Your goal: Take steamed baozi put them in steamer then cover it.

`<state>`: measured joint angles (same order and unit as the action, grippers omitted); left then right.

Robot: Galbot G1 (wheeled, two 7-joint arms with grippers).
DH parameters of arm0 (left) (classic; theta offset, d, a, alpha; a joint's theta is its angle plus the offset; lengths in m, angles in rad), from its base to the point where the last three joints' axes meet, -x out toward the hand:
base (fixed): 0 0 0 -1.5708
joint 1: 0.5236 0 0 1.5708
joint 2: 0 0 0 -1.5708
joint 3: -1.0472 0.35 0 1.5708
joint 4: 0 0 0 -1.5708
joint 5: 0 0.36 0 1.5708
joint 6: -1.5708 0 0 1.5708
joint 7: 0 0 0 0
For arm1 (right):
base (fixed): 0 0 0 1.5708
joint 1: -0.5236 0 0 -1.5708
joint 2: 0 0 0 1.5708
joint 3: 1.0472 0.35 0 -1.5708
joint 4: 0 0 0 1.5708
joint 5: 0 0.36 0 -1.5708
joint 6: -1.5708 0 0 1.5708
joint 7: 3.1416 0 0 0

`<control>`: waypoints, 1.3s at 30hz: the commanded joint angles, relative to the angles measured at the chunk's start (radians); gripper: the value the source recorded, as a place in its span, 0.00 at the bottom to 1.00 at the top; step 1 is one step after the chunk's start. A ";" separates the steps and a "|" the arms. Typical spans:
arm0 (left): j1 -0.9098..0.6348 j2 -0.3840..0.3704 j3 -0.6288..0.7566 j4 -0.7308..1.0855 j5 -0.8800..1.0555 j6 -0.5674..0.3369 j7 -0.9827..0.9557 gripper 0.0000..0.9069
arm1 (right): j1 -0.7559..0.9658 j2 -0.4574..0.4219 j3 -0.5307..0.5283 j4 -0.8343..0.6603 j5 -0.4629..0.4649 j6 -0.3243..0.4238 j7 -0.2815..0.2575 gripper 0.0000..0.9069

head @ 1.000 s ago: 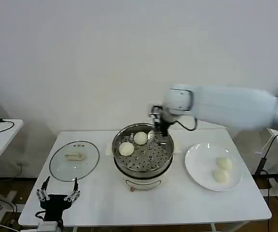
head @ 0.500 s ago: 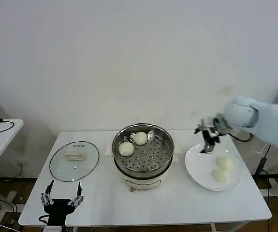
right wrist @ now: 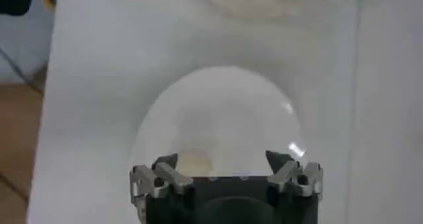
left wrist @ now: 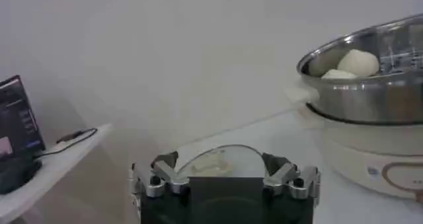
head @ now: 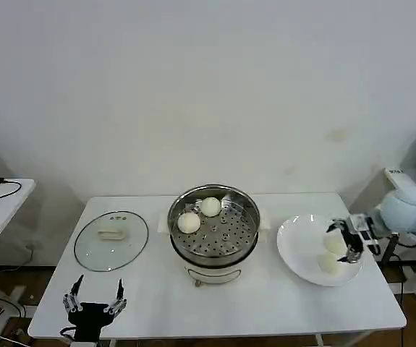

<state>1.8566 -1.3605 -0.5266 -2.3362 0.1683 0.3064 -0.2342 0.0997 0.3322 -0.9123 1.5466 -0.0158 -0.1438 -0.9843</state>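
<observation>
A rectangular white table (head: 265,307) is carrying everything, and the round shiny stainless-steel steamer (head: 213,225) on its white electric base is standing at the middle of the tabletop, closer to the far edge than to the near one. Its perforated tray is holding two small round off-white steamed baozi, one (head: 189,222) lying against the left wall and the other (head: 210,206) sitting just beside it toward the far wall; in the left wrist view both are peeking over the steamer's (left wrist: 370,86) rim. The round transparent glass cover (head: 111,240) with its metal rim and white oblong handle is lying flat near the table's left edge, well apart from the steamer; in the left wrist view it (left wrist: 218,162) is showing just beyond the gripper. A flat round white plate (head: 294,249) is resting near the right edge, and two more off-white baozi are lying on its right half, the farther one (head: 333,244) just beside the nearer one (head: 328,264).

The right gripper (head: 349,241) is reaching in from the table's right edge and hovering over the plate, right at these two buns, with its fingers spread open and gripping nothing; in its wrist view the plate (right wrist: 225,119) is lying beneath the parted fingers. The left gripper (head: 92,302) is hanging at the near left corner of the table, its fingers open and empty.
</observation>
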 commanded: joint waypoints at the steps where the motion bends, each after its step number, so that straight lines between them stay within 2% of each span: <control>1: 0.003 -0.003 0.002 0.003 0.005 0.000 0.000 1.00 | -0.324 0.048 0.305 -0.163 -0.159 0.077 -0.061 1.00; 11: 0.013 -0.008 -0.017 0.004 0.004 0.002 0.001 1.00 | -0.260 0.189 0.217 -0.283 -0.161 0.062 -0.088 1.00; 21: 0.008 -0.017 -0.024 0.007 0.002 0.003 0.002 1.00 | -0.236 0.295 0.187 -0.384 -0.179 0.060 -0.094 1.00; 29: 0.006 -0.019 -0.031 0.010 -0.003 0.003 0.002 1.00 | -0.230 0.319 0.174 -0.398 -0.184 0.043 -0.106 0.98; 31: 0.005 -0.018 -0.033 0.010 -0.005 0.003 0.002 1.00 | -0.226 0.318 0.172 -0.398 -0.184 0.038 -0.107 0.86; 39: 0.002 -0.018 -0.031 0.013 -0.008 0.003 0.002 1.00 | -0.218 0.295 0.166 -0.385 -0.188 0.014 -0.118 0.70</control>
<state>1.8583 -1.3781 -0.5579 -2.3234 0.1605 0.3093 -0.2322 -0.1187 0.6114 -0.7406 1.1820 -0.1972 -0.1130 -1.0917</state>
